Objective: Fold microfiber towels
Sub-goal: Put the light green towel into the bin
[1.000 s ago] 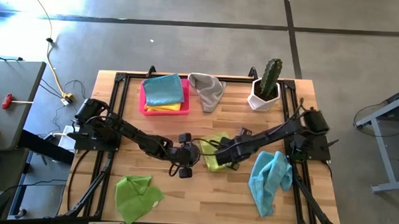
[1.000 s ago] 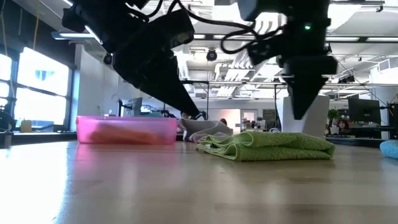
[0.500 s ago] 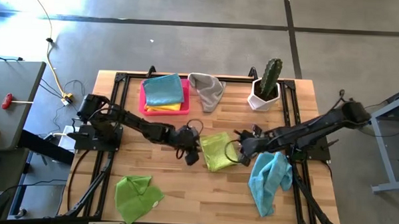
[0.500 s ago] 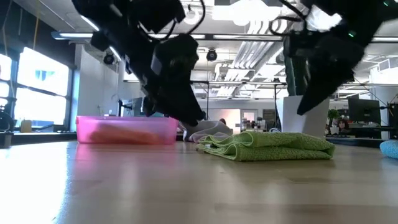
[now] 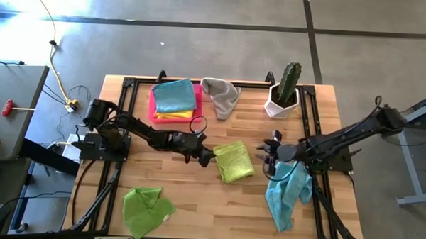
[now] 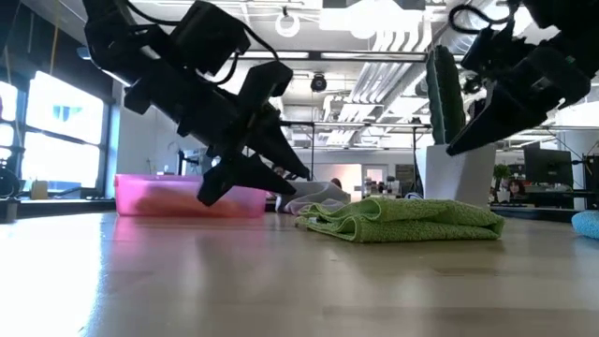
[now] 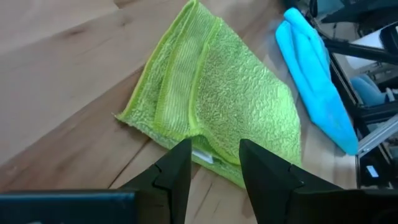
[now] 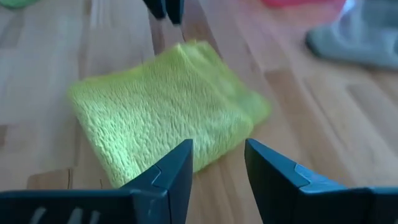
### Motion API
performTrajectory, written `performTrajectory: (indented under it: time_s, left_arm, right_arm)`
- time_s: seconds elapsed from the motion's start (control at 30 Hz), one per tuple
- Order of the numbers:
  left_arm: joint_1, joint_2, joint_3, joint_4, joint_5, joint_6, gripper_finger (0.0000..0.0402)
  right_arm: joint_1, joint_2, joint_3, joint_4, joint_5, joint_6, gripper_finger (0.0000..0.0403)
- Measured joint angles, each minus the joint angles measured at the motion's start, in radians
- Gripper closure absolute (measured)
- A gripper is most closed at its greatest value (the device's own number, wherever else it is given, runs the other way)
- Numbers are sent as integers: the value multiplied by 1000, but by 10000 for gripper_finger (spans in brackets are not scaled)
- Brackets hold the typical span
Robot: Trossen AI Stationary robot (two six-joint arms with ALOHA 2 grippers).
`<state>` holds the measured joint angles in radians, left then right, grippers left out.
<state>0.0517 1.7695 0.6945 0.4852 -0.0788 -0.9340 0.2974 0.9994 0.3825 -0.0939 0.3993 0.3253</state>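
Towel: folded lime towel (image 5: pixel 233 161) mid-table | left gripper (image 5: pixel 206 156) just left of it, nearer | right gripper (image 5: pixel 271 151) right, apart | both jaws spread, empty

A folded lime towel (image 8: pixel 165 109) lies flat on the wooden surface (image 8: pixel 292 118). The right gripper (image 8: pixel 217 158) hangs empty to the right of it, fingers apart. A grey towel (image 8: pixel 360 37) lies farther off.
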Motion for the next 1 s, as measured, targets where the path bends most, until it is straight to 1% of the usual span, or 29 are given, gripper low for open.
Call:
performTrajectory:
  time_s: [0.17,0.27,0.4,0.5,0.6,0.7,0.77,0.87,1.0]
  left_arm:
    - [-6,0,0,8,6,-6,275]
    - [-7,0,0,20,13,-6,275]
    - [-8,0,0,24,45,-6,275]
    - [-14,0,0,26,47,-6,275]
    - [-21,0,0,47,45,-19,275]
    - [-25,0,0,41,45,-60,275]
    - [-27,1,1,31,45,-91,274]
    - [-27,3,0,27,70,-102,274]
    - [-26,3,0,28,98,-76,274]
  right_arm:
    - [-3,-105,-81,99,6,-73,265]
    - [-3,-179,-135,154,14,-76,265]
    - [-3,-274,-207,229,18,-73,265]
    - [-3,-338,-257,286,18,-76,265]
    - [-3,-392,-291,305,26,-97,265]
    - [-3,-429,-309,301,74,-104,265]
    - [-3,-435,-309,297,102,-80,265]
    - [-3,-438,-309,285,92,-37,265]
    - [-2,-437,-309,261,60,38,265]
